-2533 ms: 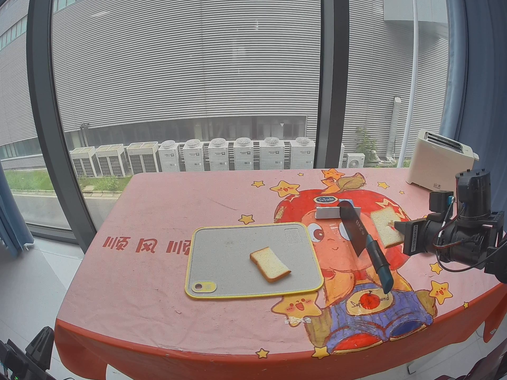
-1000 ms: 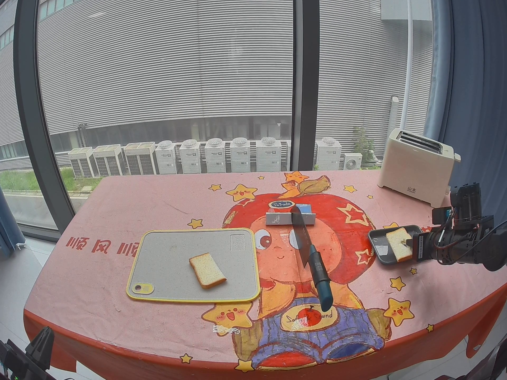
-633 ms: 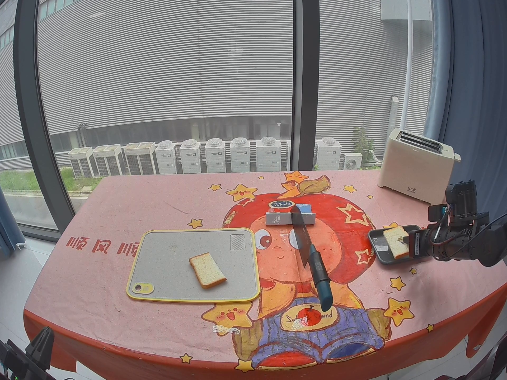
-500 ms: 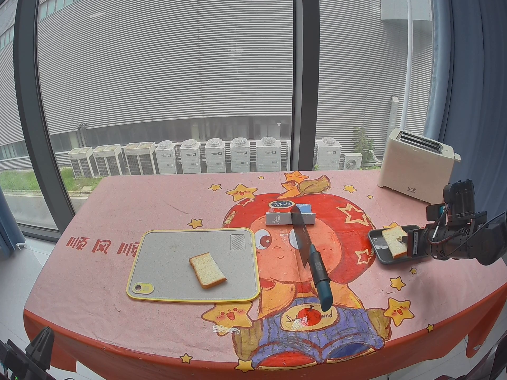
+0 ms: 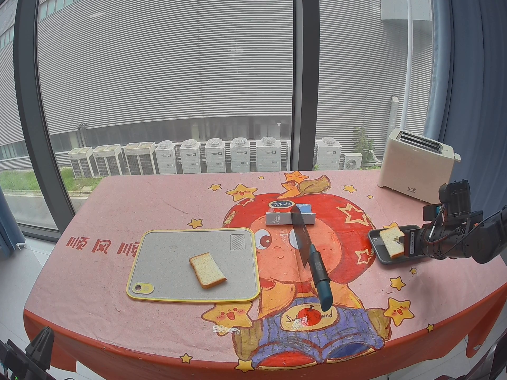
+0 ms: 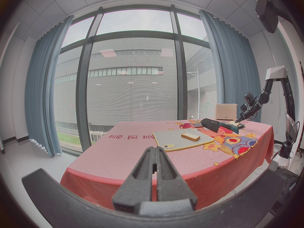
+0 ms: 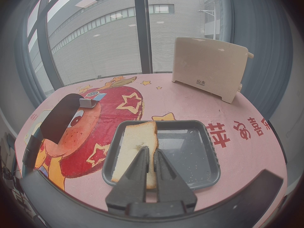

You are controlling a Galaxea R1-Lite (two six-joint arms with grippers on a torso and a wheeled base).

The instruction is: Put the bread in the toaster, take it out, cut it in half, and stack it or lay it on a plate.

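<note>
Pink printed surface [image 5: 158, 207] before a tall window. Right pincer [image 7: 151, 150], low over the surface's right edge, pinches the near edge of a slice [image 7: 137, 141]. This slice lies in the dark plate [image 7: 190, 157], leaning on the rim nearest the knife [image 5: 315, 262]. Toaster [image 5: 417, 165] stands behind the plate at the far right corner. Knife lies mid-surface, blade on a small metal rest [image 5: 277, 218]. Other slice [image 5: 207, 270] lies flat on the board [image 5: 158, 262], left of the knife. Left pincer [image 6: 155, 151], pressed together, hangs off the surface's near left corner.
</note>
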